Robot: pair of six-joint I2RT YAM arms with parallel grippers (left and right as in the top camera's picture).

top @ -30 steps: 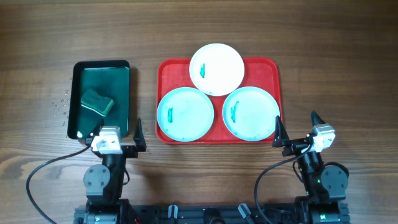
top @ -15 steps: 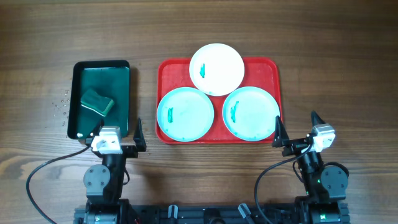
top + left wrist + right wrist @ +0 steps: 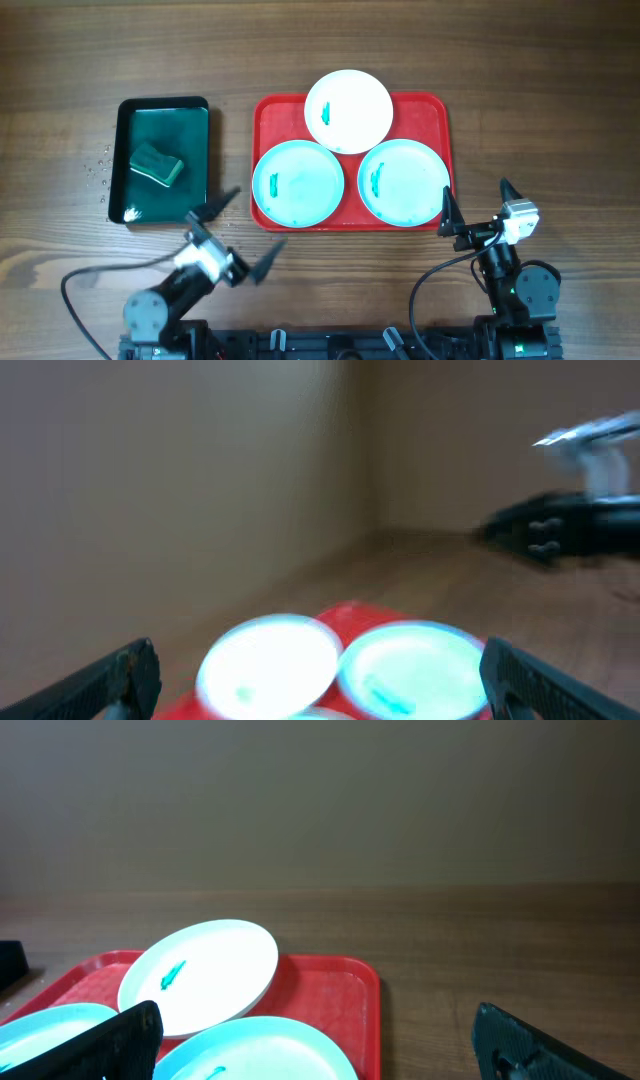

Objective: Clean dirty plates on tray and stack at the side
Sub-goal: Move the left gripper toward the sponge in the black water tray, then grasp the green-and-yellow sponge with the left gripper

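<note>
Red tray (image 3: pixel 270 108) sits in the middle of the overhead view, on the table (image 3: pixel 520 60). Three plates lie on it. The white plate (image 3: pixel 348 110) is at the top and hangs a bit over the top rim. The two blue plates (image 3: pixel 298 184) (image 3: pixel 403 181) lie side by side below it. Each plate has a small green smear, so none is clean yet, and none is stacked at the side.

To the left of the tray is a green tray (image 3: pixel 122 150) with a sponge (image 3: pixel 157 163) in it.

The left fingers (image 3: pixel 212 206) have just moved. A moment ago they pointed straight up the picture, just below the green tray. Now they are turned to the upper right, toward the plates. Their own camera is blurry, so they are likely in motion. They are spread wide and hold nothing.

The right fingers (image 3: pixel 446 210) have not moved. They sit at the lower right, just to the right of the tray corner, also spread wide and holding nothing.

It looks like the job is only starting. The sponge has not been picked up.
</note>
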